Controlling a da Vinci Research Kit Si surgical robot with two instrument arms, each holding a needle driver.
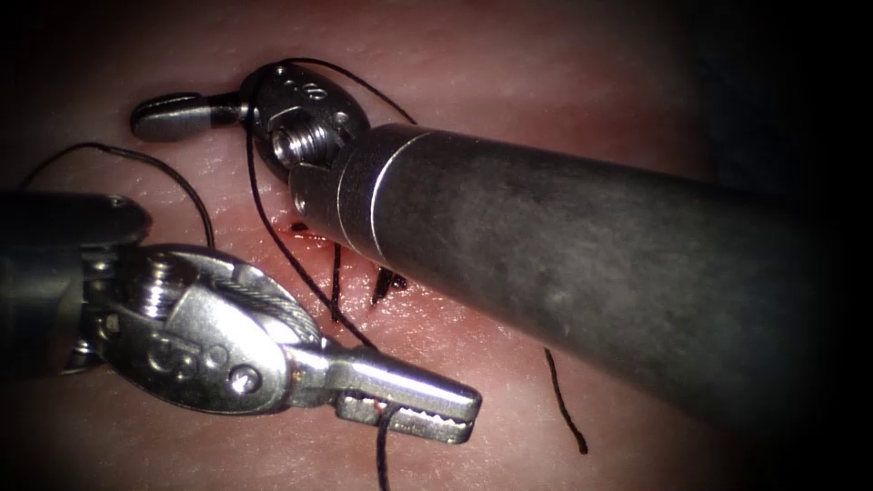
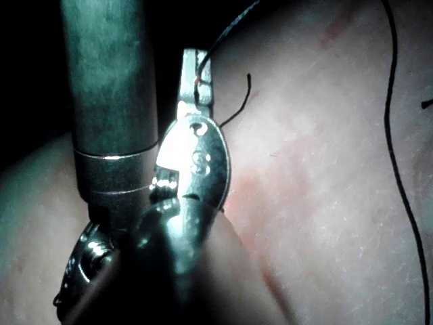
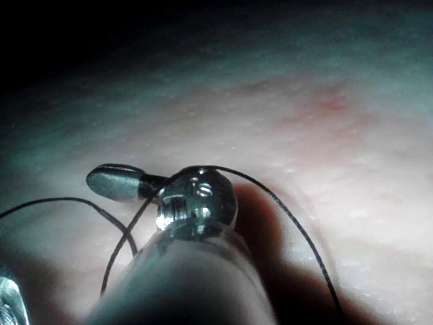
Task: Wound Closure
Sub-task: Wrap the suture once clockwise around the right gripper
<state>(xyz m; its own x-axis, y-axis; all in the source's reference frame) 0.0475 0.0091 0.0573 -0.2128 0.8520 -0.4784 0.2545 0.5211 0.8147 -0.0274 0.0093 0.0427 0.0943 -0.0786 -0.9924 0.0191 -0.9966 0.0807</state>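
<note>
Left pincer (image 1: 427, 409) grips thread (image 1: 273, 232) over reddened tissue (image 1: 509, 64).

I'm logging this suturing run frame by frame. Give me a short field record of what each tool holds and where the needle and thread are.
left tool: jaws shut on the thread, below the cut
right tool: jaws closed, thread looped around its wrist; nothing seen between them
needle: cannot tell where it is
thread: runs from the stitches at the cut to the left tool
cut thread end: lying on the tissue, right of the cut

Red fluid (image 1: 309, 235) smears, dark backdrop (image 1: 805, 86) beyond
</note>
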